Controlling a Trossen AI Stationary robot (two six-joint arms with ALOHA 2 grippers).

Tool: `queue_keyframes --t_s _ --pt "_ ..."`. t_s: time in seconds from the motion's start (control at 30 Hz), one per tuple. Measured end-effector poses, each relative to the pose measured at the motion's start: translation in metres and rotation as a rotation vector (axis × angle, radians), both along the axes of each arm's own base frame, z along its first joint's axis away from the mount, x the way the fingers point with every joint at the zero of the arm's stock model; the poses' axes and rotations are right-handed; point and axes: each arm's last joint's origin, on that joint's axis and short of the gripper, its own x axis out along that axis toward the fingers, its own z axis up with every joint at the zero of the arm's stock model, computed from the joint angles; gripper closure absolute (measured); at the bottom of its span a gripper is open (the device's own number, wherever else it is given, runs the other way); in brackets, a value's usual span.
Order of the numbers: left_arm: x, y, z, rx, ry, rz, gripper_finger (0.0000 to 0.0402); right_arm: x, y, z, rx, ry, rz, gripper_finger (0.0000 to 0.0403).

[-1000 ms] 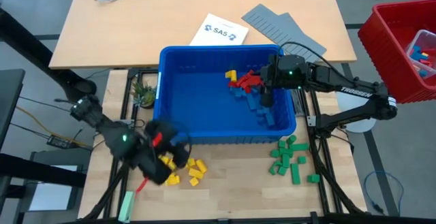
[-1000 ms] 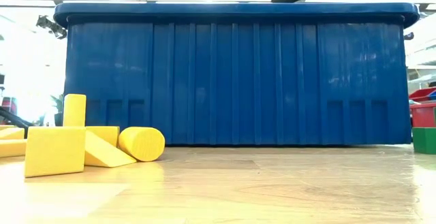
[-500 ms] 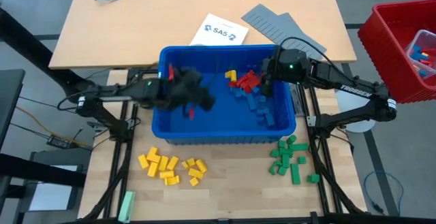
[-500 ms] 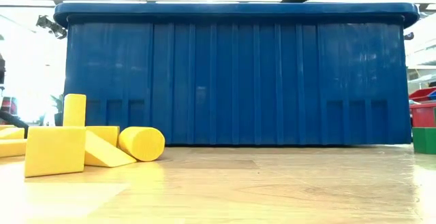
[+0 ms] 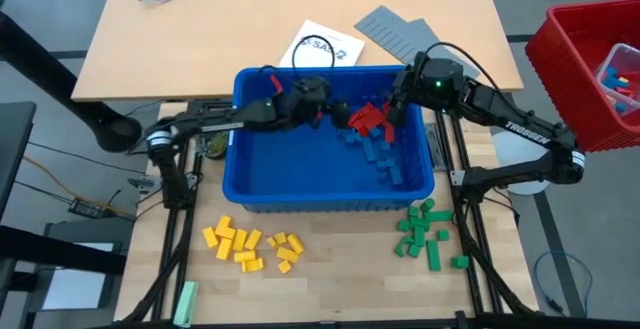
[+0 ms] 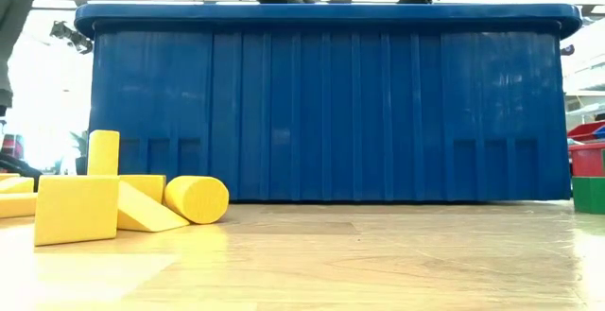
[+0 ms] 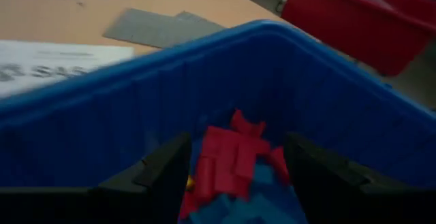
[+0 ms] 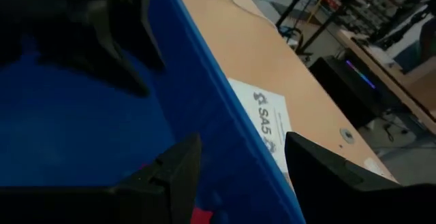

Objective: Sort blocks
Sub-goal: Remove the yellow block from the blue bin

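Left end effector (image 5: 335, 112) has reached across to the red blocks (image 5: 368, 119).

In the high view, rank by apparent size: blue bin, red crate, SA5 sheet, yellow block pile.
1. Blue bin, clearly largest.
2. Red crate, though the frame edge cuts it off.
3. SA5 sheet and yellow block pile look about alike; the sheet is partly hidden, so no ranking.

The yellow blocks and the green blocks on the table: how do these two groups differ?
The yellow blocks lie in front of the blue bin toward the left arm's side; the green blocks lie toward the right arm's side. They differ in colour. Both groups are loose piles outside the bin.
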Motion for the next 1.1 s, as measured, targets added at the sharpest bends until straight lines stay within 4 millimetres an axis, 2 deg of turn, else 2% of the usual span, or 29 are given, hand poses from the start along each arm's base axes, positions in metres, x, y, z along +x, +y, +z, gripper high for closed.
queue_keyframes --t_s 0.1,0.27,0.5,0.6,0.7,0.9,0.97,1.1 --pt "0.016 0.013 -0.020 -0.027 -0.054 -0.031 0.0159 -0.002 -0.002 -0.002 0.009 0.017 -0.010 0.0204" --pt "0.036 0.035 -0.050 -0.056 -0.041 -0.006 0.0159 -0.002 -0.005 -0.002 0.014 0.016 -0.015 0.0204" --pt "0.070 0.055 -0.068 -0.137 0.074 -0.013 0.0164 -0.004 -0.008 -0.003 0.048 -0.001 0.038 0.0204" --pt "0.077 0.066 -0.071 -0.169 0.148 0.040 0.0174 -0.004 -0.009 -0.003 0.064 -0.009 0.059 0.0204" --pt "0.082 0.076 -0.084 -0.182 0.182 0.065 0.0184 -0.005 -0.011 -0.003 0.078 -0.019 0.062 0.0204" --pt "0.094 0.081 -0.131 -0.254 0.217 0.107 0.0194 -0.007 -0.013 -0.003 0.097 -0.025 0.077 0.0204" --pt "0.095 0.080 -0.133 -0.190 0.248 0.160 0.0196 -0.007 -0.014 -0.003 0.097 -0.028 0.074 0.0204" --pt "0.097 0.082 -0.117 -0.159 0.166 0.165 0.0199 -0.007 -0.016 -0.011 0.112 -0.007 0.069 0.0204"
